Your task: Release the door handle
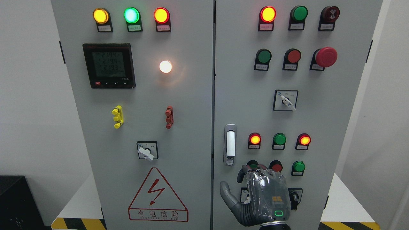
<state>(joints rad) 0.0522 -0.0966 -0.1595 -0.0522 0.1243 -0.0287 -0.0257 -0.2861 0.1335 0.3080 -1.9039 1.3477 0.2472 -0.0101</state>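
Note:
The grey cabinet's right door (335, 127) carries a silver vertical door handle (230, 143) with a keyhole at its lower end, close to the door's left edge. My right hand (255, 183) comes up from the bottom edge, its back facing me, just below and to the right of the handle. It does not touch the handle. The thumb (227, 193) sticks out to the left and the fingers (255, 169) are loosely bent toward the panel, holding nothing. The hand hides part of a rotary switch behind it. My left arm is out of view.
The left door (96, 153) holds a digital meter (109, 65), lit lamps, a rotary switch (147, 150) and a red warning triangle (157, 196). The right door has lamps, a red emergency button (326, 57) and a selector switch (286, 100). White walls flank the cabinet.

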